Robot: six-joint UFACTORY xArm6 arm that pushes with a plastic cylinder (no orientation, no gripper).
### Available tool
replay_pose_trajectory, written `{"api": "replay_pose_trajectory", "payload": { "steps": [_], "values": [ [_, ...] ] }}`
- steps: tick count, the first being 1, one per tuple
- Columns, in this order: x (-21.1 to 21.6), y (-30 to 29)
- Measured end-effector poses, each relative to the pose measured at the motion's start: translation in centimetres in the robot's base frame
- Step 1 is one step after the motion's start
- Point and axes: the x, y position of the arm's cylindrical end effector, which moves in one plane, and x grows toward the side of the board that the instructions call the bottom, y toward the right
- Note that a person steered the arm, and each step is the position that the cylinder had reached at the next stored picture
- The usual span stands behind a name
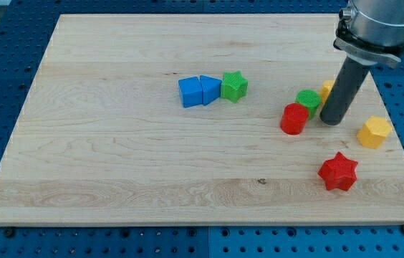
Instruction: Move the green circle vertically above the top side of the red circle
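The green circle (307, 99) sits right of the board's middle, touching the red circle (294, 119) at that block's upper right. My tip (331, 120) is on the board just right of the green circle and right of the red circle, close to both. The rod rises to the view's top right corner.
A blue square (190, 92), a blue triangle (210, 89) and a green star (234, 86) lie in a row at the board's middle top. A yellow block (326, 89) is partly hidden behind the rod. A yellow hexagon (374, 132) and a red star (338, 172) lie at the right.
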Motion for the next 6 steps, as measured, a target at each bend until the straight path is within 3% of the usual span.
{"api": "replay_pose_trajectory", "payload": {
  "steps": [3, 5, 6],
  "values": [
    [-2.7, -1.7],
    [-1.9, -2.4],
    [-4.2, -2.4]
  ]
}}
